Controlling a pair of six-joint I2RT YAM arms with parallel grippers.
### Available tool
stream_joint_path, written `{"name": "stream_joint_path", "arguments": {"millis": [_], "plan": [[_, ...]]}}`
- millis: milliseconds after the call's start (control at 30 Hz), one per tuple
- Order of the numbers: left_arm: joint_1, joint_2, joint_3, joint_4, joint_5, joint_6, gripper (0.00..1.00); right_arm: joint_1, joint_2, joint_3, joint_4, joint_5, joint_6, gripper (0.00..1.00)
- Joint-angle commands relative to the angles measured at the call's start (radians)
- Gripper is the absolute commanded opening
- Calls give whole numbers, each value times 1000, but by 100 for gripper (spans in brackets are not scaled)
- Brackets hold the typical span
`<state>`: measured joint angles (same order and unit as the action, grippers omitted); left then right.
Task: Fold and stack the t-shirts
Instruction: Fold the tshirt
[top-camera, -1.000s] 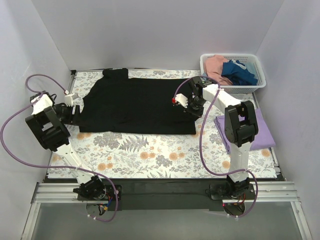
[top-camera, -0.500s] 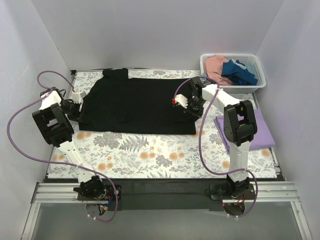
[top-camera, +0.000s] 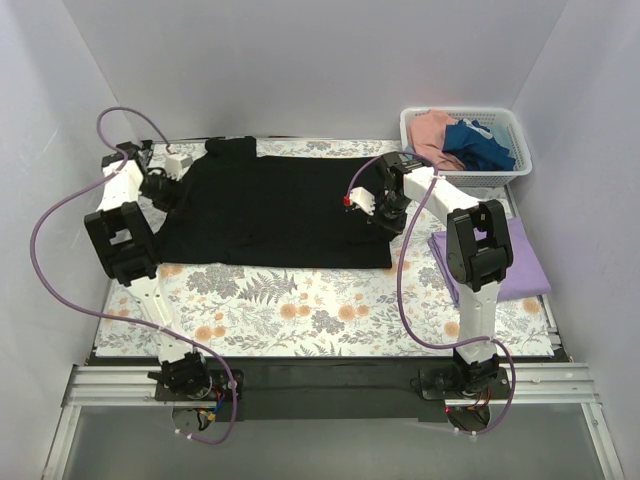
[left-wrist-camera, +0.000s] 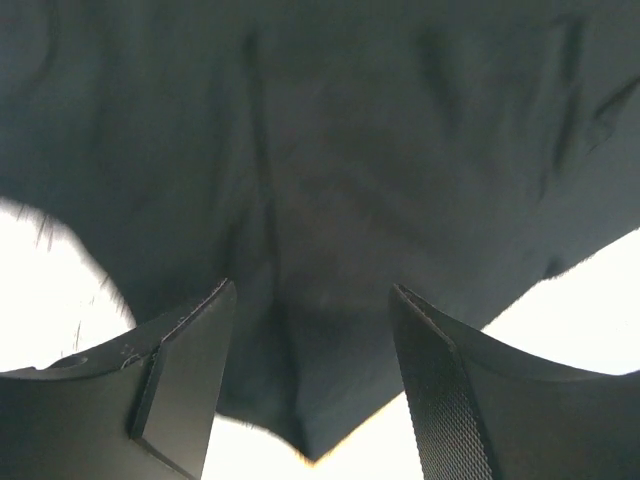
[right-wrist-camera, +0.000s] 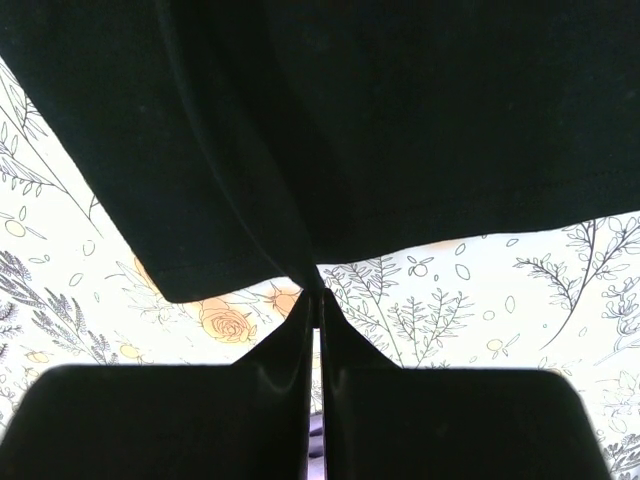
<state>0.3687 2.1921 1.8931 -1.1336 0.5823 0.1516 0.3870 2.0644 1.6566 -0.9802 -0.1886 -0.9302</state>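
Top external view: black shirt (top-camera: 270, 210) flat across the far half of the floral table (top-camera: 300, 310), long axis left to right, matte and lightly creased, with a small lobe of cloth at the far left corner.

Left wrist view: same black shirt (left-wrist-camera: 350, 150) as dark grey cloth with soft lengthwise folds and a rounded edge low between the fingers.

Right wrist view: black shirt (right-wrist-camera: 400, 100) with a stitched hem, one part of the edge drawn up into a peak.

At the right edge of the cloth, right gripper (top-camera: 385, 212), fingers pressed together on that peak (right-wrist-camera: 316, 298).

At the left edge, left gripper (top-camera: 168, 192), fingers spread wide over the cloth (left-wrist-camera: 312, 350); contact with it not discernible.

Near the black shirt, on the right side of the table, lavender shirt (top-camera: 525, 265), folded into a flat rectangle, partly behind the right arm.

At the far right corner, white basket (top-camera: 512, 165) with pink shirt (top-camera: 432, 130) and blue shirt (top-camera: 480, 142) crumpled inside, side by side.
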Motion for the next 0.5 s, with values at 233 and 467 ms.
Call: {"name": "stream_joint_path", "arguments": {"millis": [233,467], "plan": [[-135,161,237,118,-38,-44,58,-2,13,49,-34,-9,-9,1],[-162,202,250,169,-75,-37,58,-4,19,51,-37,-11,-9,1]]}}
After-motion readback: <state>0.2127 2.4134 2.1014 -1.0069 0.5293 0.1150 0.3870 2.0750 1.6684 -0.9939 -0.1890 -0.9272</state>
